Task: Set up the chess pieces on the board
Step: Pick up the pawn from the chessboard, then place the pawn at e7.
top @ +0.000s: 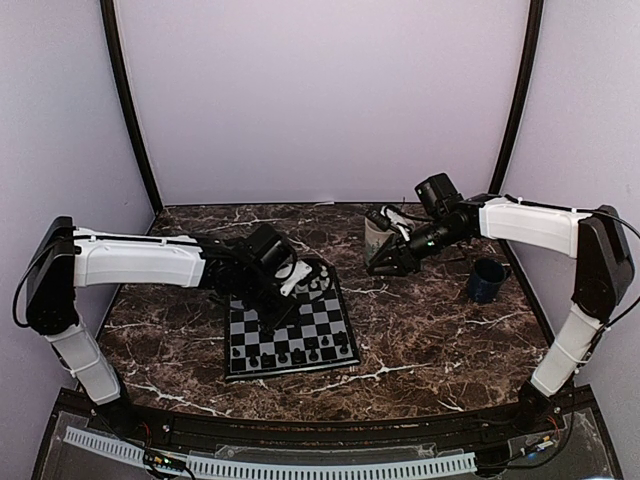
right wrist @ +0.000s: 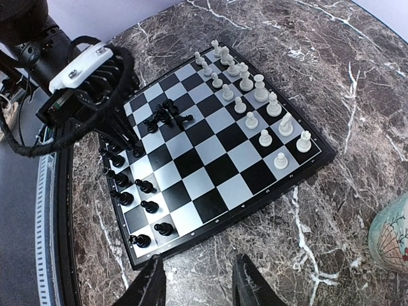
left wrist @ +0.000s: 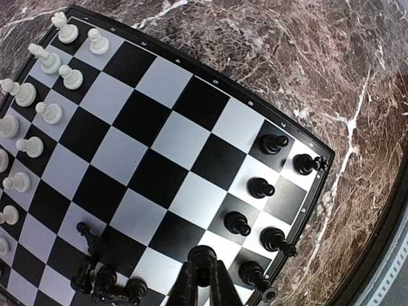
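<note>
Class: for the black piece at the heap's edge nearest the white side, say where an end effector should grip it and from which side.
Grip the piece by its slim upper part, above the wider base, descending on its white-facing side, where squares are bare; the heap crowds its other side. Whether it leans is unclear.

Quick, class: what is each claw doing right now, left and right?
Left claw: closed on a black chess piece.
Right claw: open, holding nothing.
</note>
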### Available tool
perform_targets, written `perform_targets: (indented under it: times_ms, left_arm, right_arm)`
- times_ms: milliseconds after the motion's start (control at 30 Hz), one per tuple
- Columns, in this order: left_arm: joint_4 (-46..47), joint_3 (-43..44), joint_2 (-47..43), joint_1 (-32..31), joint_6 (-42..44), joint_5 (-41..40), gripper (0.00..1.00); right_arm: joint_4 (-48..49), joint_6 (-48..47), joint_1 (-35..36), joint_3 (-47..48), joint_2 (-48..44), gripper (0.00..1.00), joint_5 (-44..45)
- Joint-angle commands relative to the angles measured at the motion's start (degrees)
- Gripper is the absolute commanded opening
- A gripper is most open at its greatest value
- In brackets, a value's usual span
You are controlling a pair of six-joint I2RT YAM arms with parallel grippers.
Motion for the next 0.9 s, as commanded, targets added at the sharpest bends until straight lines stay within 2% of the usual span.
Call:
perform_targets:
  times_ms: [0,200,567,867]
  left_arm:
    - [-1.5,1.8,1.6,-1.1,3.0,1.1,0.02]
    - [-5.1,4.1,4.3,-1.9,4.1,0.2,0.02]
    - [-6.2,3.8,6.1,-2.4,5.0,3.7,0.02]
    - [-7.1,3.7,6.7,-2.8,5.1,3.4,0.03]
  right_arm:
    - [-0.1,-0.9,0.5,1.3,-0.1,0.37,0.3]
    - [0.3,-1.0,0.6,0.8,-0.5,0.37,0.7]
    - [-0.3,-1.2,0.9,1.5,0.3,0.37,0.5]
    - [-0.6,-1.2,1.3,1.7,0.4,0.37,0.8]
